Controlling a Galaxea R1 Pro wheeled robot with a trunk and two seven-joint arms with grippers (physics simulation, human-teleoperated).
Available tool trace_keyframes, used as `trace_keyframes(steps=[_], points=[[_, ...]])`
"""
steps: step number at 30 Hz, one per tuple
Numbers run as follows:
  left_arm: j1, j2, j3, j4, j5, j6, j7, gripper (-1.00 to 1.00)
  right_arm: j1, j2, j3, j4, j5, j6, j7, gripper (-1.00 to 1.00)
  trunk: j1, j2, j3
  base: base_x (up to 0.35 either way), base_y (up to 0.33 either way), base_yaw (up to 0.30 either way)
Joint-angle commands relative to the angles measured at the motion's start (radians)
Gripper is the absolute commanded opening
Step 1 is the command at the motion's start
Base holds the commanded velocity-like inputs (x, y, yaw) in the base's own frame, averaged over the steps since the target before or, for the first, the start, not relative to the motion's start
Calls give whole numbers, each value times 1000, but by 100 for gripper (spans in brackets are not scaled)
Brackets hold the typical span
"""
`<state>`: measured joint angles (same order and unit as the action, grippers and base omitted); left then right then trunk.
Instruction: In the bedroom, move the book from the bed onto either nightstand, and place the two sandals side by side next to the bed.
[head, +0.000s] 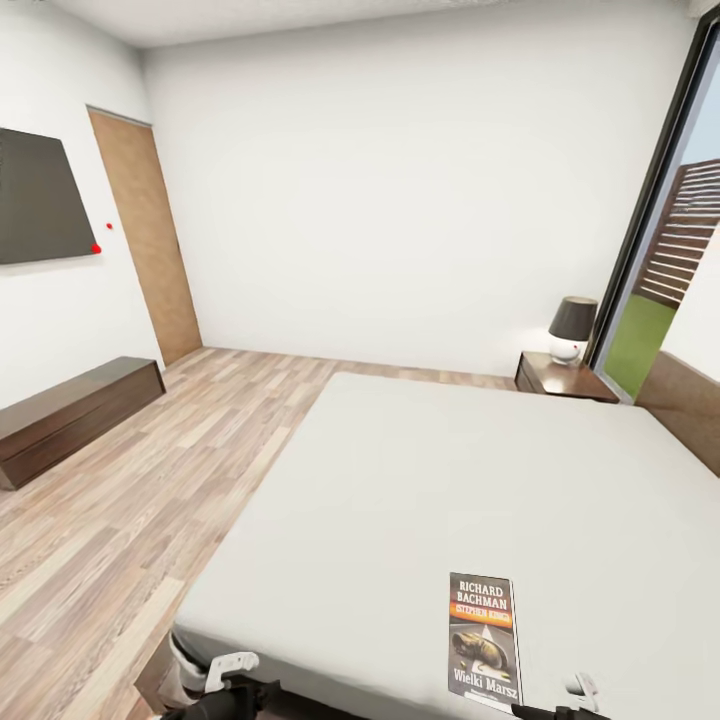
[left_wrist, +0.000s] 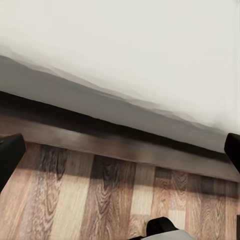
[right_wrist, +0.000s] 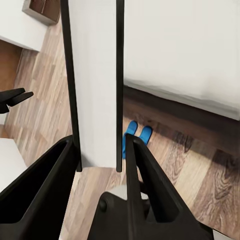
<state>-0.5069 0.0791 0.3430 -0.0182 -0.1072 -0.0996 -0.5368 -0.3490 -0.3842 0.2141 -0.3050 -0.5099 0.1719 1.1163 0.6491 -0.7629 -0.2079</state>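
Observation:
The book (head: 485, 640), a thin dark paperback with an orange band, is held in my right gripper, close to the bed's near edge. The nightstand (head: 565, 380) stands at the bed's far corner with a lamp on it. Both blue sandals (right_wrist: 137, 132) lie together on the floor beside the bed frame. My left gripper (left_wrist: 120, 150) is open wide over the floor by the bed's side. My right gripper (right_wrist: 100, 150) has its fingers close together, with the book between them. My right arm (head: 580, 690) sits just right of the book.
A long low dark bench (head: 70, 415) runs along the left wall under a wall screen (head: 40, 200). A wooden door (head: 150, 240) is at the far left. A tall dark-framed window (head: 660, 220) is on the right. Wood-plank floor (head: 150, 500) lies open left of the bed.

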Motion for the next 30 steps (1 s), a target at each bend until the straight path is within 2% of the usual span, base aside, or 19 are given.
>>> trace_keyframes(steps=[1,20,30], points=[[-1,0,7,1,-11,-6,-2,100,-1,-1,6,0,-10,10,1,-100,0,-1,0,0,0,0],[7,-1,7,0,-11,-6,-2,100,-1,-1,6,0,-10,10,1,-100,0,-1,31,0,0,0],[7,-12,7,0,-11,-6,-2,100,-1,-1,6,0,-10,10,1,-100,0,-1,47,0,0,0]])
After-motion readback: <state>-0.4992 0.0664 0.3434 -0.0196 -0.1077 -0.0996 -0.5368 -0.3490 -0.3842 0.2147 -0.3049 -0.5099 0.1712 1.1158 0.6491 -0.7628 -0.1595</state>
